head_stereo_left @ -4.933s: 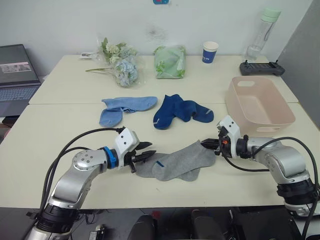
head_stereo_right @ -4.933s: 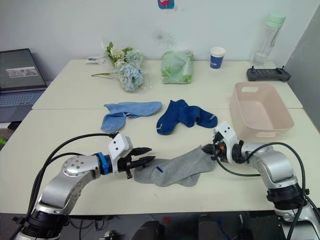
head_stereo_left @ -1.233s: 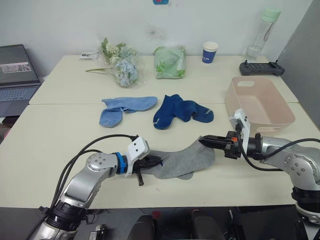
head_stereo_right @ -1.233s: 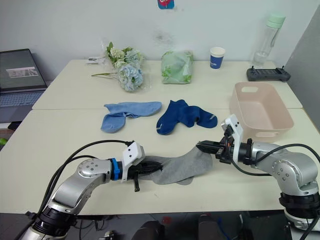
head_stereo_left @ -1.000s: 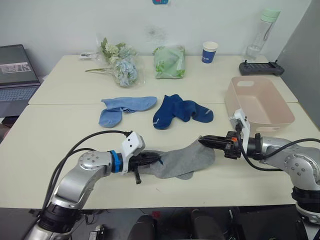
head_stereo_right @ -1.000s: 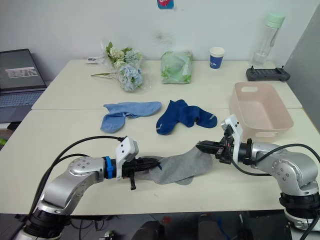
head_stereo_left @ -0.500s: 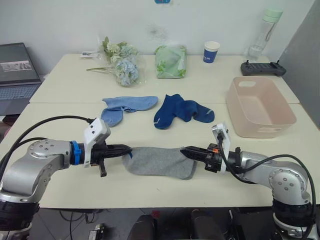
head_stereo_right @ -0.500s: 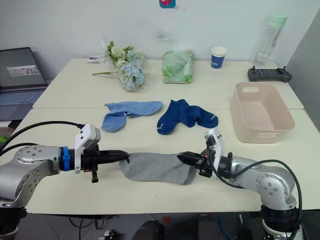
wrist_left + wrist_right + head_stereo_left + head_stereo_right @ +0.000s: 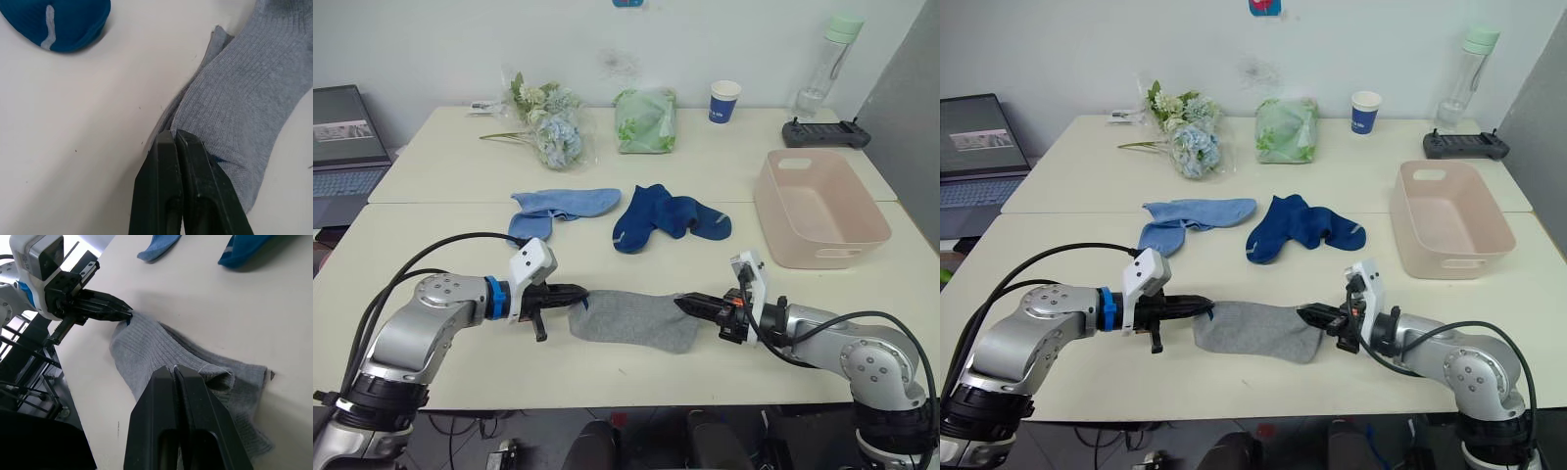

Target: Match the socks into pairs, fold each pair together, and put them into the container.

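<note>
We are pinching the grey socks (image 9: 631, 318) at both ends. Our left gripper (image 9: 579, 294) is clamped tight on the left end, and our right gripper (image 9: 683, 305) is clamped tight on the right end. In each wrist view the two black fingers are pressed together on grey cloth.

The grey socks are lying flat on the near table (image 9: 431, 245), one on top of the other, stretched out between our two grippers. Their long way is running left to right, straight from one gripper to the other. So for a fold, we think one end has to go over to the other end. Both arms are just as near, since each is holding an end.

A bit farther back, the navy socks (image 9: 668, 217) are lying in a loose heap. The light blue socks (image 9: 553, 209) are lying just to their left. Both pairs are well apart from the grey ones, so nothing is blocking a fold.

The tub (image 9: 818, 208) is sitting on the right, behind our right arm. It is looking empty. Our right arm is nearer to it, and the way there seems open.

At the back there are flowers (image 9: 548, 125), a green bag (image 9: 646, 121), a cup (image 9: 725, 102), a bottle (image 9: 829, 65) and a black controller (image 9: 824, 134). A laptop (image 9: 347, 145) is sitting far off to the left.
</note>
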Robot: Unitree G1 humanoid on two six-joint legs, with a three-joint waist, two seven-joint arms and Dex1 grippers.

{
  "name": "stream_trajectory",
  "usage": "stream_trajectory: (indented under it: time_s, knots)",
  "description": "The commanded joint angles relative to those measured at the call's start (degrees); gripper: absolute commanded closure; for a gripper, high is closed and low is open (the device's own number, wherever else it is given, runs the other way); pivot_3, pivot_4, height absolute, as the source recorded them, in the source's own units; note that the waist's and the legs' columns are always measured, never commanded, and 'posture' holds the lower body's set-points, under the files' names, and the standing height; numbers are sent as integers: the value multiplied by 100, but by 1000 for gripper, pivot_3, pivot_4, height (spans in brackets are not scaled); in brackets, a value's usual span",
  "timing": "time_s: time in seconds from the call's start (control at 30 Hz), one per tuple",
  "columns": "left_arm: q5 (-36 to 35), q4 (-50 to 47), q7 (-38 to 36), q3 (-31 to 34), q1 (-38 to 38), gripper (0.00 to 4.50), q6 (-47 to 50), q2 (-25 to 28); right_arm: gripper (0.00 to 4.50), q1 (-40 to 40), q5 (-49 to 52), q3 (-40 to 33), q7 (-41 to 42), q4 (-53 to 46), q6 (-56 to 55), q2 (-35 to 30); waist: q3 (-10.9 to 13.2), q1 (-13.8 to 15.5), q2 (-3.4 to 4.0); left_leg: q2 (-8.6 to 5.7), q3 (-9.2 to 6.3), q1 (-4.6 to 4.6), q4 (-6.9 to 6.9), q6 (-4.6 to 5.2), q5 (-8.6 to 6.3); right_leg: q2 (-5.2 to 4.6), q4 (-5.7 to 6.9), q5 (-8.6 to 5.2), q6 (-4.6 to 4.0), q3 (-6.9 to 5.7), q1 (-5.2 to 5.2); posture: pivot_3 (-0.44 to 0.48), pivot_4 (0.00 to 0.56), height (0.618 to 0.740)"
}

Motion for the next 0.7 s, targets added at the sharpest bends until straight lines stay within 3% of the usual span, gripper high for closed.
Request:
stream_trajectory:
  time_s: [0.03, 0.7]
  knots:
    - [82, 2, 27, 43, -117, 4445, -130, -1, 4500, 33, -14, 24, 45, -138, -152, -8, 0, -1, 0, 0, 0, 0, 0, 0, 0, 0, 1, 0, 0, 0, 0, 0, 150, 740]
    - [386, 173, 47, -197, -83, 4445, -340, -217, 4500, -95, -767, 352, 328, 280, -818, 130, 0, -1, 0, 0, -2, 0, 0, 0, 0, 0, 1, 0, 0, -2, 0, 0, 150, 740]
